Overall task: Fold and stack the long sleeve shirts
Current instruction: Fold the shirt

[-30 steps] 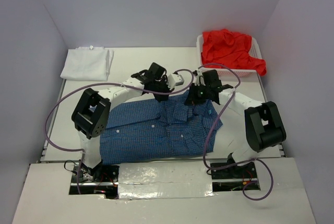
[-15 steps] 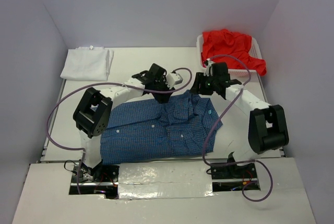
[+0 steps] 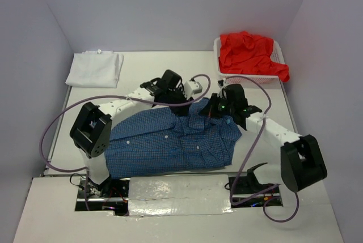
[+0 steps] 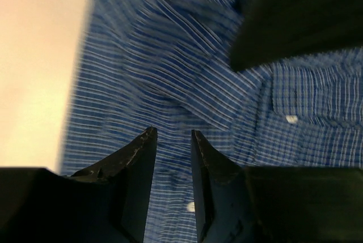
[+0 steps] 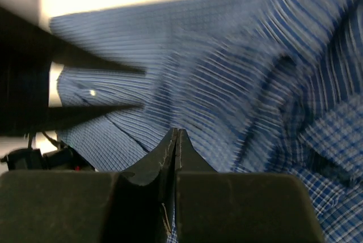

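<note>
Now blue shirt (image 3: 170,146) lies spread on surface (image 3: 147,64); folding looks barely begun. Left gripper (image 4: 173,135) half open over shirt's collar end, holding nothing. Right gripper (image 5: 174,132) squeezed shut there; cloth caught, cannot tell. Next: grab edge, fold over.

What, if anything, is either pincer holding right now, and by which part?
Nothing visibly. The left pincer stands open over the blue checked shirt; the right pincer is shut, no cloth showing between its tips.
</note>
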`<state>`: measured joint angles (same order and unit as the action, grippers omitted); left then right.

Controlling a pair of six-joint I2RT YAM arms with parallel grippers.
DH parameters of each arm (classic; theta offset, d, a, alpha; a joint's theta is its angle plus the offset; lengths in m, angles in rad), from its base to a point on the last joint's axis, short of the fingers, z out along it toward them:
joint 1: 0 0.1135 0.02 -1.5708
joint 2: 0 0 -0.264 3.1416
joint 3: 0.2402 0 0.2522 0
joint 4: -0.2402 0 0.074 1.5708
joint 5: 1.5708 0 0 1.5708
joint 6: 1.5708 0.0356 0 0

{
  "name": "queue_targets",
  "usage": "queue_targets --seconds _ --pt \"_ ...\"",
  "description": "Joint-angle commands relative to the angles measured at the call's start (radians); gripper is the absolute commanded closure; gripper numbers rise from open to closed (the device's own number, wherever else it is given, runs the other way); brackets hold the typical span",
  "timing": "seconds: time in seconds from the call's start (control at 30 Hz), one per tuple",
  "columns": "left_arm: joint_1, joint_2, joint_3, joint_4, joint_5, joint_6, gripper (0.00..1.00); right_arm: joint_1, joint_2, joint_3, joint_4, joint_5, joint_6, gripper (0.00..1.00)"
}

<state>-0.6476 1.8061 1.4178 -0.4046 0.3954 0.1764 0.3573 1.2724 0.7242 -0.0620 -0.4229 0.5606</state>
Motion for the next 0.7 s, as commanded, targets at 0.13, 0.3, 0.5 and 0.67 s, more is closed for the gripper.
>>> queue_targets --seconds 0.13,0.3,0.5,0.67 --pt "-0.046 0.055 -0.137 0.075 -0.013 0.001 0.56 -0.021 0.217 -0.003 0.019 0.033 0.075 1.00" --pt "-0.058 0.088 -0.171 0.115 -0.072 0.023 0.56 -0.054 0.329 0.023 0.016 0.064 0.059 1.00" --pt "-0.078 0.091 -0.169 0.104 -0.061 0.025 0.55 -0.070 0.337 0.093 -0.054 0.087 0.013 1.00" --pt "-0.070 0.078 -0.022 -0.012 -0.044 0.032 0.52 -0.073 0.214 0.210 -0.220 0.162 -0.070 0.82"
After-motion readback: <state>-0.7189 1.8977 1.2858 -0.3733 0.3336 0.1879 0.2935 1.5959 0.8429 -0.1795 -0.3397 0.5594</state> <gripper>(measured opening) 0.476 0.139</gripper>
